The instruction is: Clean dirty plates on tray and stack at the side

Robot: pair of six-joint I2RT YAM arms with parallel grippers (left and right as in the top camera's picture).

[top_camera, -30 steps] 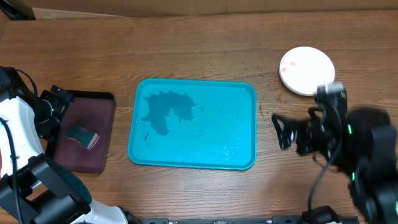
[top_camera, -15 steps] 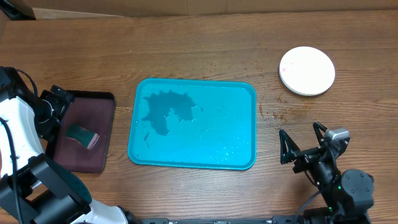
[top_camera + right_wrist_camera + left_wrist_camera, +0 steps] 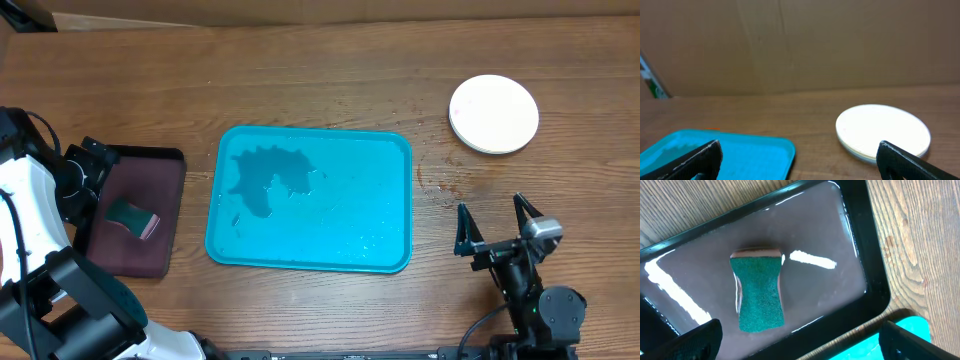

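Note:
The plates (image 3: 493, 113) lie in one stack at the table's far right with the white one on top; the stack also shows in the right wrist view (image 3: 882, 131). The cyan-blue tray (image 3: 385, 150) sits at the table's middle with no plate on it, only water pooled on its floor; its corner shows in the right wrist view (image 3: 765, 150). My right gripper (image 3: 493, 222) is open and empty near the front right, well short of the stack. My left gripper (image 3: 95, 160) is open and empty above the maroon tray (image 3: 160, 165).
A green sponge (image 3: 133, 216) lies in the black-rimmed maroon tray at the far left, seen close in the left wrist view (image 3: 759, 296). Water drops speckle the wood between the cyan tray and the stack. A cardboard wall stands behind the table.
My right arm has pulled back from beside the plate stack toward the front edge, gripper open and empty. The left arm has not moved.

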